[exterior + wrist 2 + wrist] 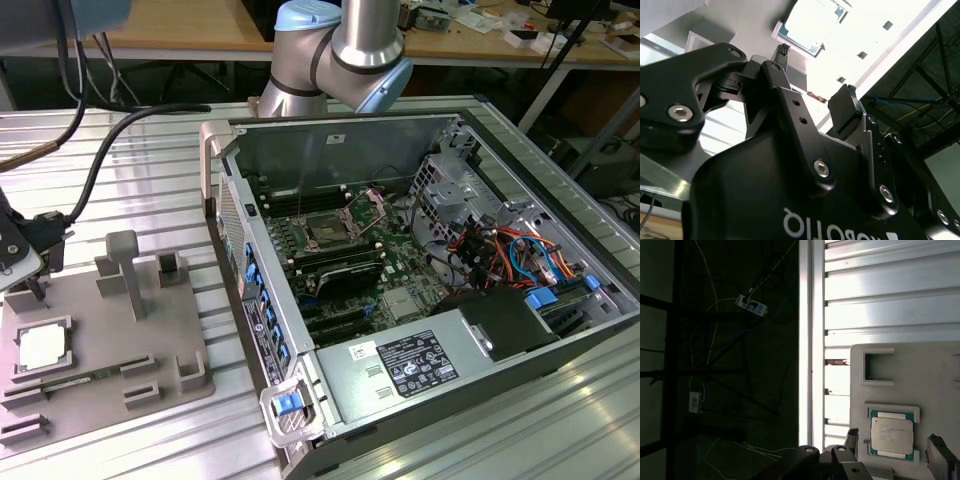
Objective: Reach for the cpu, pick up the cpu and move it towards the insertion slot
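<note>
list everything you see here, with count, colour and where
cpu: one, silvery, in a tray recess
tray: one, grey, on the table, exterior view's left
table: one, slatted metal
computer case: one, grey, open, exterior view's right
insertion slot: one, dark, metal frame, inside the case
cables: several, orange and blue, inside the case
arm: one, silver and light blue, behind the case
gripper: one, black, jaws open, near the cpu

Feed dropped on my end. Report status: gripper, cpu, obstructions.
Black gripper open, poised over the small square silvery cpu. Cpu seated in grey plastic tray, not gripped. Nothing between gripper and cpu.
</note>
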Available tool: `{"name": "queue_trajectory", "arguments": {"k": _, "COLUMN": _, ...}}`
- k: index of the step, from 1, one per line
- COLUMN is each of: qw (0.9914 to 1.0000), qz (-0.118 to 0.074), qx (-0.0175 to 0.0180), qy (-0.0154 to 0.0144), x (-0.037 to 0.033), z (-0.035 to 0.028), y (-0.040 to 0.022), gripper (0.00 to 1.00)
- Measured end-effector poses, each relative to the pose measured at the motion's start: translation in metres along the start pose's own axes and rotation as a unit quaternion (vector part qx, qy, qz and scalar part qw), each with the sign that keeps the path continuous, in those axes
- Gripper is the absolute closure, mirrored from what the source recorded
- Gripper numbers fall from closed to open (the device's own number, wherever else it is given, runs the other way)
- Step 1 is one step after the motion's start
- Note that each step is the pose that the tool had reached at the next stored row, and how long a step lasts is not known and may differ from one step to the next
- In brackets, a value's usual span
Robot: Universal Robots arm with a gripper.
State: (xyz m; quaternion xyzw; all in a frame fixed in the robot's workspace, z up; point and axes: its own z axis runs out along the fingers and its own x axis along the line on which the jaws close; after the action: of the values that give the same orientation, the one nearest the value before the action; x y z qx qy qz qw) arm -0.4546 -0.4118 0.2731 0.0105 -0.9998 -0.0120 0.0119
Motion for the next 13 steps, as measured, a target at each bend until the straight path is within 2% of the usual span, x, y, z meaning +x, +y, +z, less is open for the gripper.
{"name": "queue_trajectory", "arguments": {"k": 3, "qw": 1.00000, "qz": 0.000, "qx": 0.0000, "qy": 0.0000, "x": -0.0017, "z": 0.0028, "y": -0.0001, "gripper": 0.40}}
{"name": "queue_trajectory", "arguments": {"k": 13, "qw": 1.00000, "qz": 0.000, "qx": 0.0004, "qy": 0.0000, "x": -0.0020, "z": 0.0030, "y": -0.0002, "gripper": 0.40}}
